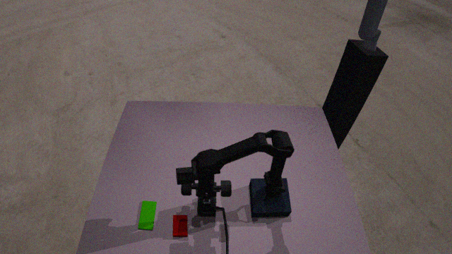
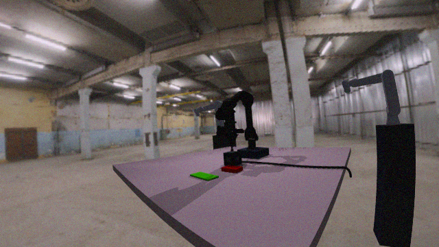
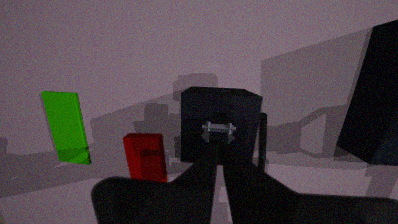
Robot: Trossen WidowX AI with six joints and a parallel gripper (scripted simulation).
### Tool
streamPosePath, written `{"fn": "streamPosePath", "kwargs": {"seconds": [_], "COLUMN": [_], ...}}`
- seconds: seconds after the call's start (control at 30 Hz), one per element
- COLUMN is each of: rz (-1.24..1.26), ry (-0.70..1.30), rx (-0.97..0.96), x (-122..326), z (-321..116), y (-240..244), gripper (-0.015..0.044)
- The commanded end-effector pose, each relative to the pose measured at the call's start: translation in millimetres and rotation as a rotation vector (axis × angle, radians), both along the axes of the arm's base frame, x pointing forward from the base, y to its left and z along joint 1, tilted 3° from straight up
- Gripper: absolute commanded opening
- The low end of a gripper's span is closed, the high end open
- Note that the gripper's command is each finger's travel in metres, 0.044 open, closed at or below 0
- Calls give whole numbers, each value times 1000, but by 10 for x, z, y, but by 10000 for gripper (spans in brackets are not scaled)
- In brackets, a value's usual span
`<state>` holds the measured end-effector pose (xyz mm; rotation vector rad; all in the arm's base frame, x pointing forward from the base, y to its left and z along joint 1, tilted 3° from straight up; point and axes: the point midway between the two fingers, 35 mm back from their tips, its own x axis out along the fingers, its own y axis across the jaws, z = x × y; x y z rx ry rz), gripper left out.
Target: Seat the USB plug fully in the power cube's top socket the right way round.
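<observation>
The black power cube (image 1: 206,211) (image 2: 232,159) (image 3: 246,111) stands upright on the table. My gripper (image 1: 207,197) (image 2: 232,149) (image 3: 219,149) points down just above the cube's top and is shut on the USB plug, which is small, dark and mostly hidden by the fingertips. A silver metal piece (image 1: 209,202) (image 3: 218,128) shows at the socket, right in front of the fingertips in the wrist view. How deep the plug sits and which way round it is cannot be told.
A red block (image 1: 180,226) (image 2: 232,169) (image 3: 145,156) lies close beside the cube. A green slab (image 1: 147,215) (image 2: 204,176) (image 3: 66,125) lies farther left. A black cable (image 1: 226,226) (image 2: 295,165) (image 3: 263,135) runs from the cube to the table's edge. The arm's base (image 1: 270,208) (image 2: 262,151) stands right of the cube.
</observation>
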<state>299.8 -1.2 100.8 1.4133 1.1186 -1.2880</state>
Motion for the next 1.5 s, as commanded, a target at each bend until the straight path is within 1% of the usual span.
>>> {"fn": "streamPosePath", "kwargs": {"seconds": [0.0,1.47], "rz": [3,3], "ry": [3,3], "rx": [0,0], "x": [-6,-4], "z": [-18,-71], "y": [2,5], "gripper": [0,0]}}
